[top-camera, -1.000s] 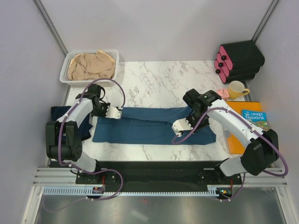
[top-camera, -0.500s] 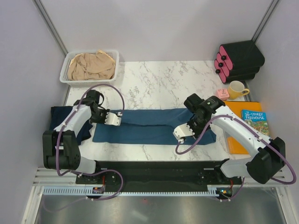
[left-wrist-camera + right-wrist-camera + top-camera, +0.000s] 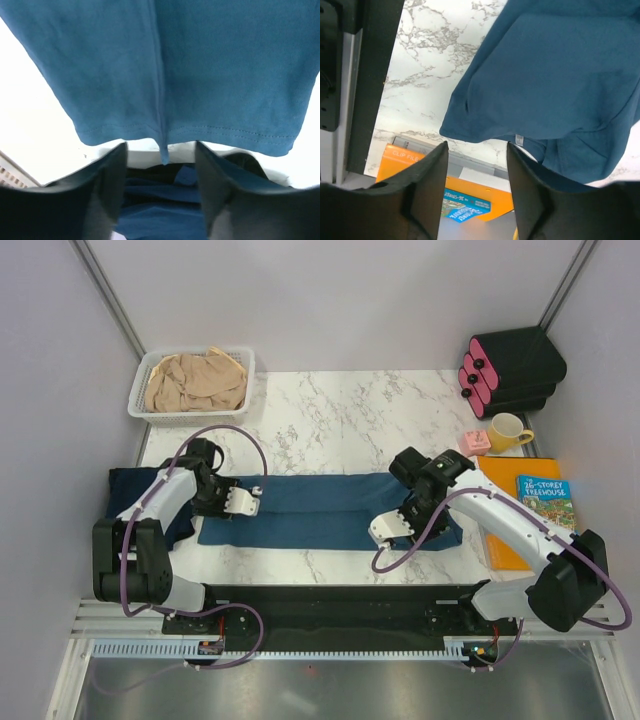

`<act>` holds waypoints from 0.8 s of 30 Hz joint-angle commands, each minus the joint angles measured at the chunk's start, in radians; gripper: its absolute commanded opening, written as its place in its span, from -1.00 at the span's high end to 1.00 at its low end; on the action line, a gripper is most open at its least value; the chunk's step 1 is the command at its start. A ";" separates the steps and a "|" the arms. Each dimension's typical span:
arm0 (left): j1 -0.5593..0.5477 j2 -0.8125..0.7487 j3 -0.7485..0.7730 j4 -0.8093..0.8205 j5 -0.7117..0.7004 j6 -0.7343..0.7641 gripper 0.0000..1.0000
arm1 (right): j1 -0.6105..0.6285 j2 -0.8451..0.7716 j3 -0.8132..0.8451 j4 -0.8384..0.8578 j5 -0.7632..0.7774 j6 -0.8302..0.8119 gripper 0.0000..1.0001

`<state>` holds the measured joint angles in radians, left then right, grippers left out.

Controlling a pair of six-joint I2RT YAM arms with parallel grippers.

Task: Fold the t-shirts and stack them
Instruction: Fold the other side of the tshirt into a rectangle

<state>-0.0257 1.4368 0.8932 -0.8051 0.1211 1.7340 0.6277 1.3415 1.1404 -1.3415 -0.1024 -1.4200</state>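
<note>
A white slotted plastic basket [image 3: 137,400] at the far left corner holds a crumpled beige-tan fabric t-shirt [image 3: 195,382]. Nearer, a dark navy fabric t-shirt [image 3: 124,485] lies bunched at the left edge of the white marble-patterned table [image 3: 350,410]. It is just beside the left end of the medium teal-blue fabric t-shirt [image 3: 320,508].

The left jaws stand parted over that shirt's stitched left hem, gripping nothing. The teal-blue shirt lies as a long, smooth folded band across the near middle of the table, with bare marble beyond it to the far edge. The right jaws, also parted and empty, hang over its rumpled right end.

To the right lies a flat orange folder [image 3: 500,472] with a blue paperback book [image 3: 545,498] on it. Farther back are a small pink block [image 3: 474,443], a yellow ceramic mug [image 3: 506,430] and a black drawer unit with pink fronts [image 3: 510,370].
</note>
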 commanded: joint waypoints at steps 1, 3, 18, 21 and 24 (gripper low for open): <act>0.000 -0.024 -0.016 -0.017 -0.018 0.050 -0.56 | 0.009 0.007 -0.018 -0.117 0.033 0.018 -0.27; 0.000 -0.032 -0.016 -0.040 -0.021 0.070 -0.60 | 0.012 -0.001 -0.024 -0.117 0.050 0.016 -0.39; -0.023 0.097 0.236 -0.042 0.071 -0.185 -0.64 | 0.066 0.143 0.071 0.217 -0.106 0.293 -0.33; -0.032 0.088 0.216 -0.017 0.066 -0.191 -0.64 | 0.081 0.241 0.101 0.275 -0.155 0.395 -0.20; -0.040 0.077 0.202 0.001 0.068 -0.208 -0.64 | 0.083 0.294 0.096 0.358 -0.187 0.518 -0.12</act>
<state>-0.0540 1.5272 1.1099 -0.8268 0.1612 1.5867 0.7017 1.5826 1.2076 -1.1233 -0.2081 -1.1030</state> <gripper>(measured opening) 0.819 0.574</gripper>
